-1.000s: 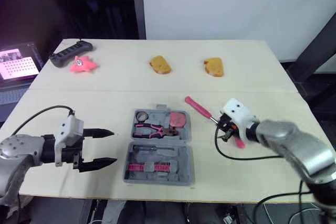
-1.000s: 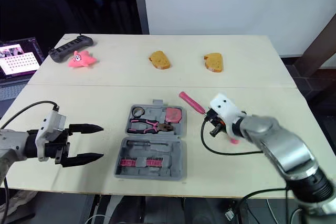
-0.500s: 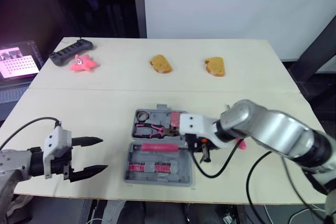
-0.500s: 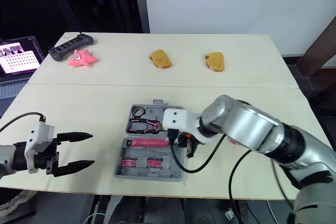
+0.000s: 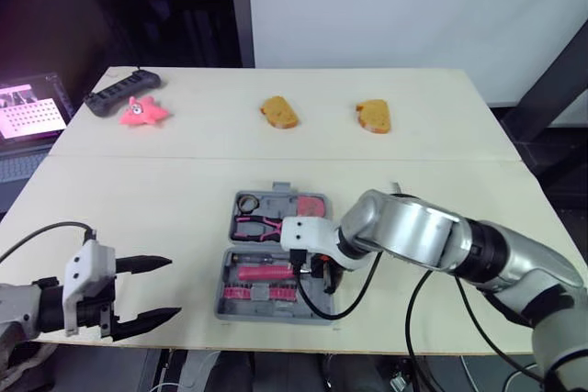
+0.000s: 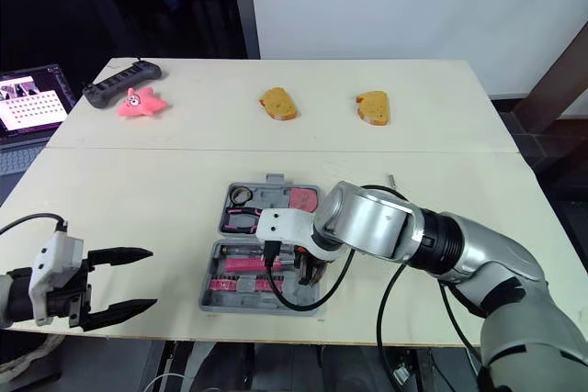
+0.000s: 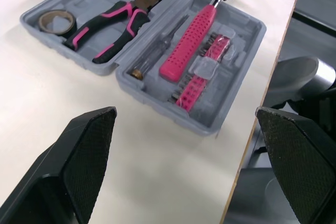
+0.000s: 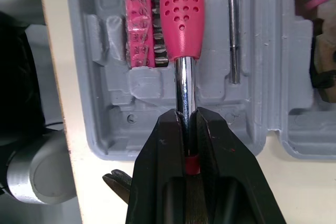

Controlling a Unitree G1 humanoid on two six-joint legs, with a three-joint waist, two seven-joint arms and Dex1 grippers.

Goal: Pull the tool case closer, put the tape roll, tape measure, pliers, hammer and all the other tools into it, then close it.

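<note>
The grey tool case [image 5: 276,312] lies open near the table's front edge. Its far half holds the tape roll [image 5: 247,201], the pink-handled pliers [image 5: 262,225] and the pink tape measure [image 5: 315,206]. In the near half are a screwdriver [image 7: 157,45] and a strip of pink bits [image 7: 202,77]. The hammer [image 5: 262,272] is held over that half, pink handle pointing left. My right gripper [image 5: 317,274] is shut on its metal shaft [image 8: 184,85], just past the handle. Over the front left edge, well clear of the case, my left gripper [image 5: 152,293] is open.
Two yellow bread-like pieces [image 5: 279,113] [image 5: 374,116] lie at the back of the table. A pink star toy [image 5: 142,112] and a black controller [image 5: 122,91] sit at the back left. A lit screen [image 5: 28,109] stands off the left edge.
My right gripper has carried the hammer from the table right of the case to above its near half and still holds it there. My left gripper has drawn back toward the front left corner.
</note>
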